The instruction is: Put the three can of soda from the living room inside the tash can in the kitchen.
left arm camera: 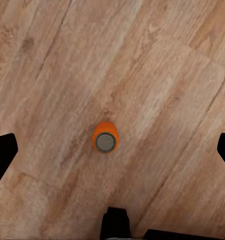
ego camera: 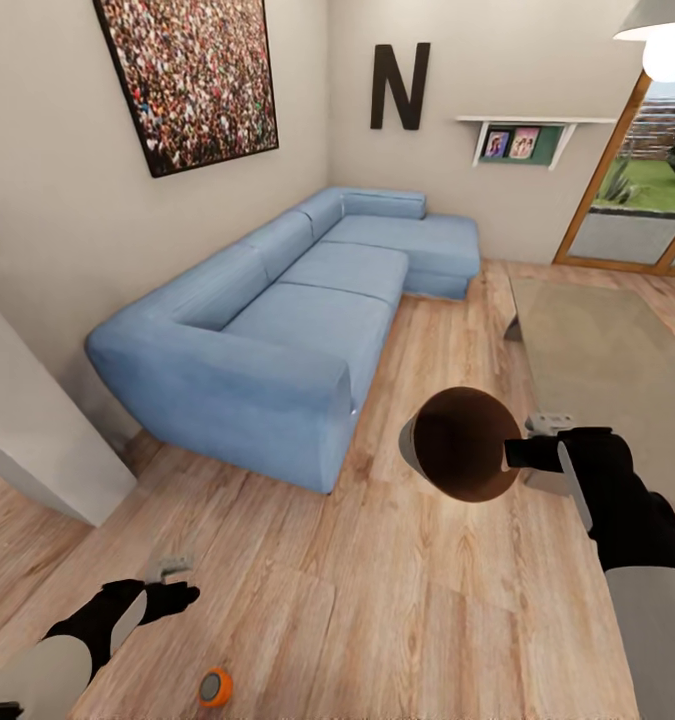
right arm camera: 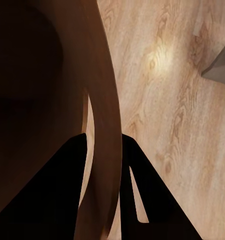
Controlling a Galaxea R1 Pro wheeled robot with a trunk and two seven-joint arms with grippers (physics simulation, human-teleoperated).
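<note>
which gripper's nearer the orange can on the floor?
Left. The left gripper hangs open above the orange can, which stands upright on the wood floor. The right gripper is well off to the side, clamped on the rim of the trash can.

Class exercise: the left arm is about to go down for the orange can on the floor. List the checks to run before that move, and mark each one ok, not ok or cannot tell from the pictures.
1. Orange can standing upright on the wood floor: ok, its round top faces the left wrist camera.
2. Left gripper open: ok, its fingers sit far apart at the wrist view's edges.
3. Can lined up between those fingers: ok, it lies near the middle of the wrist view.
4. Floor around the can free of other things: ok.
5. Right gripper clamped on the bin: ok, its rim runs between the fingers.
6. Bin held with its mouth upward: not ok, the opening is tipped toward the head camera.
</note>
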